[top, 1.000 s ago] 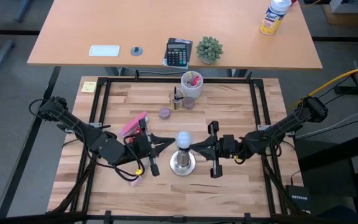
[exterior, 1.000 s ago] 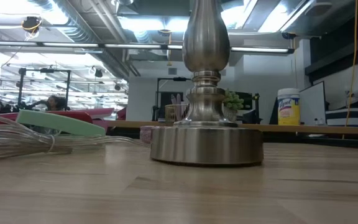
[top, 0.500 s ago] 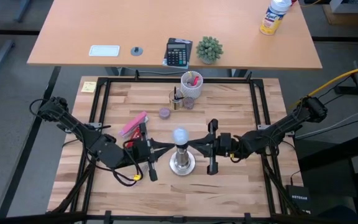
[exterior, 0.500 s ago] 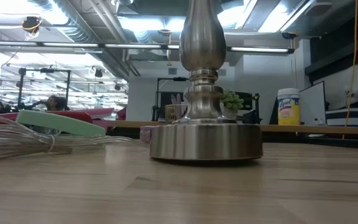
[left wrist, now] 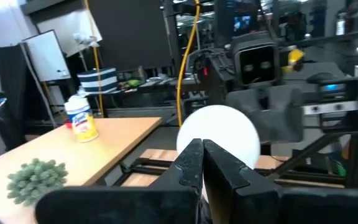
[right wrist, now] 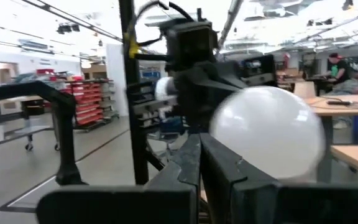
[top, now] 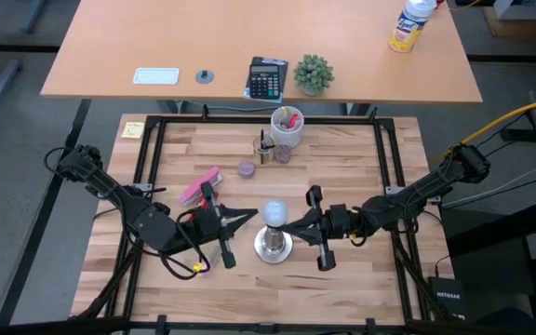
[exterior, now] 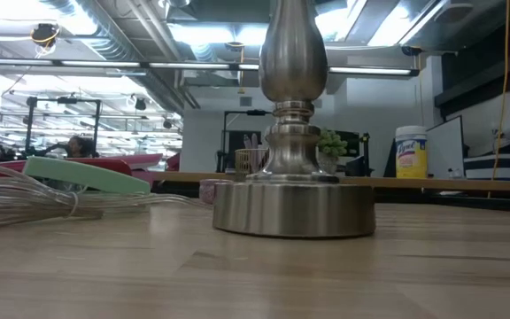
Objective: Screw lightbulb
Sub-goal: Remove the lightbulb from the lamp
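Note:
The frosted-white lightbulb (top: 274, 213) sits on top of the silvery socket stand (top: 274, 245), whose round base (exterior: 295, 208) rests on the wooden table. My left gripper (top: 253, 215) comes level from the table's left, shut, with its tips at the globe's left side. My right gripper (top: 293, 223) comes from the right, shut, with its tips at the globe's right side. The left wrist view shows the lightbulb (left wrist: 218, 134) right behind my left gripper (left wrist: 202, 155). In the right wrist view the lightbulb (right wrist: 267, 134) is beside my right gripper (right wrist: 199, 149). The low view cuts off the bulb. My left gripper holds its shut fingertips (left wrist: 191, 152) just short of the globe's left side (left wrist: 194, 134), coming level from the table's left; the bulb stays upright on the stand. My right gripper has its shut fingertips (right wrist: 194, 152) at the globe's right side (right wrist: 225, 140), coming nearly level from the right; whether they touch it, I cannot tell.
A pink flat thing (top: 200, 186) and a clear cord (exterior: 25, 199) lie left of the stand. At the table's far middle stand a white cup (top: 287, 126), a small dark holder (top: 264, 149) and a purple bit (top: 247, 168). A black frame (top: 152, 158) rims the table.
Both wrists have turned while the arms stayed in place, and both grippers have stayed shut. The bulb and the stand's top swung a little toward the table's far left, then came back. The stand's base has stayed where it was.

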